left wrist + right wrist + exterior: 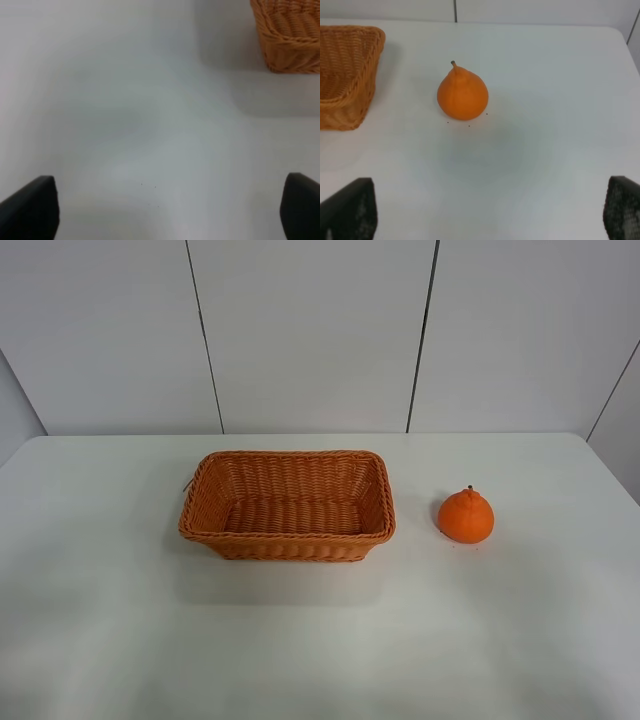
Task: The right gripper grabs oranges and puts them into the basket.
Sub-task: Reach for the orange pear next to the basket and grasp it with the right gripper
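A bright orange (466,517) with a knobbed top and dark stem sits on the white table (320,640), to the right of the wicker basket (288,506). The basket is empty. Neither arm shows in the exterior high view. In the right wrist view the orange (462,94) lies ahead of my right gripper (490,212), whose two black fingertips (350,210) stand wide apart and hold nothing; the basket's corner (347,75) is beside it. My left gripper (170,210) is open and empty over bare table, with the basket's corner (290,35) ahead of it.
A white panelled wall (320,330) stands behind the table's far edge. The table's right edge (612,475) runs well clear of the orange.
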Tool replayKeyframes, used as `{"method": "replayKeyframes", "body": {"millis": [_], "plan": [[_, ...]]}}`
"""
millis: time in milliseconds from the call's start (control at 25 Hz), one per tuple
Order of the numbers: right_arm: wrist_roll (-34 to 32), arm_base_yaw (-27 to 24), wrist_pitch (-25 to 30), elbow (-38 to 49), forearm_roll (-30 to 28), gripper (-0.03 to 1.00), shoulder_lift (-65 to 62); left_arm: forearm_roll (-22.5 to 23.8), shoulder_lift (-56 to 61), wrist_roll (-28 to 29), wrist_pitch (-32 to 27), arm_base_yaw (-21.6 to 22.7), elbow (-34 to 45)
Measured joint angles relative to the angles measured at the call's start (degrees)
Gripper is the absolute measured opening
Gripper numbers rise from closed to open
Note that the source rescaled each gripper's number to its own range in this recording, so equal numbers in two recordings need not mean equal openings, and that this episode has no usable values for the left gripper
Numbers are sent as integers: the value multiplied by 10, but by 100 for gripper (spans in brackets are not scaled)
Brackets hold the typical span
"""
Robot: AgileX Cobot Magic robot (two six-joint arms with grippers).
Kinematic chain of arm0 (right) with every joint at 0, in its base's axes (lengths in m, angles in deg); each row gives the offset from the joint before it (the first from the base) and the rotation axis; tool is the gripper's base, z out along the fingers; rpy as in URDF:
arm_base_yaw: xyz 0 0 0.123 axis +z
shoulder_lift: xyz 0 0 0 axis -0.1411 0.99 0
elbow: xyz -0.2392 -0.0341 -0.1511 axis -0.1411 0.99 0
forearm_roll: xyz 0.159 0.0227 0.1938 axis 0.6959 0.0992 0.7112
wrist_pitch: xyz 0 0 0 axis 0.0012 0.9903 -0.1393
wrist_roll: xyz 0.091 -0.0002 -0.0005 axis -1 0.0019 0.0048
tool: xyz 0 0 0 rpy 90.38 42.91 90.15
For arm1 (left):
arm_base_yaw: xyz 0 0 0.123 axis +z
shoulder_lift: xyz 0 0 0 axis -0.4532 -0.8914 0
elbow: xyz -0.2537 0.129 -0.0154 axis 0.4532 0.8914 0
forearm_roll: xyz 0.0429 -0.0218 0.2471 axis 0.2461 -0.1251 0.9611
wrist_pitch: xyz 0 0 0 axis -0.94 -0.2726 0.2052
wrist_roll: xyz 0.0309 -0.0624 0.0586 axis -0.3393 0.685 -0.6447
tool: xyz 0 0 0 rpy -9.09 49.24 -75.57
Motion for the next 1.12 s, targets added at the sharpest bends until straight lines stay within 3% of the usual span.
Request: {"method": "replayKeyframes", "body": {"millis": [520, 1120], "plan": [[0, 0, -15, -27, -4, 100, 38, 0, 0, 0, 0, 0, 0], [0, 0, -36, -279, 16, 100, 658, 0, 0, 0, 0, 0, 0]]}}
